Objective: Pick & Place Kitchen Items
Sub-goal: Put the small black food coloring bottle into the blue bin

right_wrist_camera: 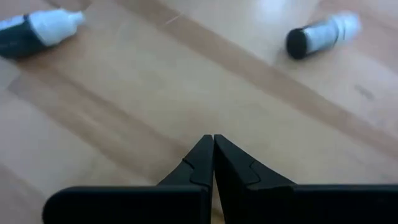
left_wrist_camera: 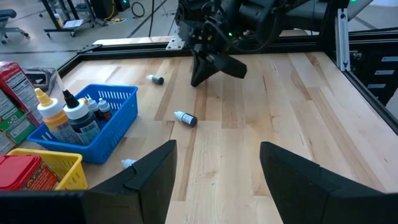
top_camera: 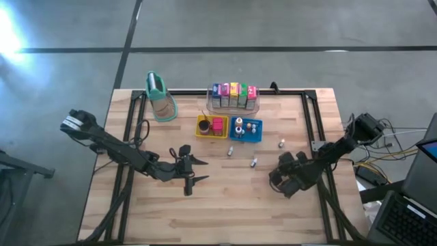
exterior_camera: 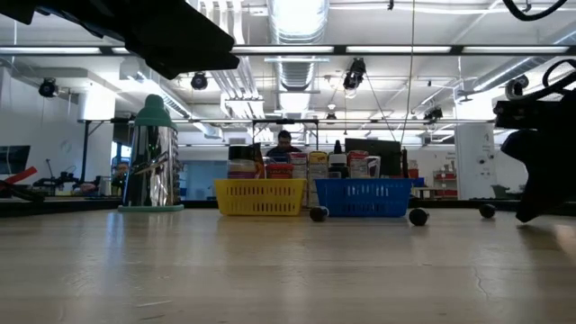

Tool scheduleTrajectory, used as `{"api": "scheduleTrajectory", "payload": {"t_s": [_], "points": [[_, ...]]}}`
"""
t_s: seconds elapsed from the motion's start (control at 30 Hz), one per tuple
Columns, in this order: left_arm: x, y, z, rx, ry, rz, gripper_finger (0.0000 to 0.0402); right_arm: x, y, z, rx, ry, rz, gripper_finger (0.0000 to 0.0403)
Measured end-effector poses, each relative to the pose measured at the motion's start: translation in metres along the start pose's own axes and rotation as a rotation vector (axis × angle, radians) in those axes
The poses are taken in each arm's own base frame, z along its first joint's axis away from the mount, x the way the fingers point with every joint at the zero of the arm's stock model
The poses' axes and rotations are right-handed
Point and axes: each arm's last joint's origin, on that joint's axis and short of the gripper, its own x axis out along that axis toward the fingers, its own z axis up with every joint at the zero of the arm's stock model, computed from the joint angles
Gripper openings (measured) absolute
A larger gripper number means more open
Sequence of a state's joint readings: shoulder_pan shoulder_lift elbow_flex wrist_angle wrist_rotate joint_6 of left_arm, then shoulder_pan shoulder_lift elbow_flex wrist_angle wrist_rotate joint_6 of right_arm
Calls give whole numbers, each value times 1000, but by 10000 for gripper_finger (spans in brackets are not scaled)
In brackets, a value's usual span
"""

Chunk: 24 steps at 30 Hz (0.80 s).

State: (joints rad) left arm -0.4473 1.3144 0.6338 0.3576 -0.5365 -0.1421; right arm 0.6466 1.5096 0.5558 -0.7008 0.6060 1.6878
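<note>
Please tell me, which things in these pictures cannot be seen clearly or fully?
- Carton labels in the clear bin: too small in the high view, and hidden behind the baskets in the low view.
- Yellow basket: cut off by the left wrist picture's edge.
- Two small bottles: blurred in the right wrist view.
- Right pincer: shut on nothing visible.
</note>
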Motion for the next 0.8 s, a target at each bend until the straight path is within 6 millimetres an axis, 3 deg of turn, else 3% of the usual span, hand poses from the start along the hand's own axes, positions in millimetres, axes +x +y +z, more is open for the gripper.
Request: {"api": "scheduleTrajectory", "payload": {"t_s": [0.23, 0.53, 0.8], "points": [[0, 0, 0, 0, 0, 0, 236, -11, -12, 9, 102, -31, -104, 13], [0, 0, 0, 1, 2, 0, 236, -52, -26, 45, 30, -28, -108, 82], [0, 0, 0, 1, 2, 0, 236, -46, -29, 59, 137, -101, 38, 132]]}}
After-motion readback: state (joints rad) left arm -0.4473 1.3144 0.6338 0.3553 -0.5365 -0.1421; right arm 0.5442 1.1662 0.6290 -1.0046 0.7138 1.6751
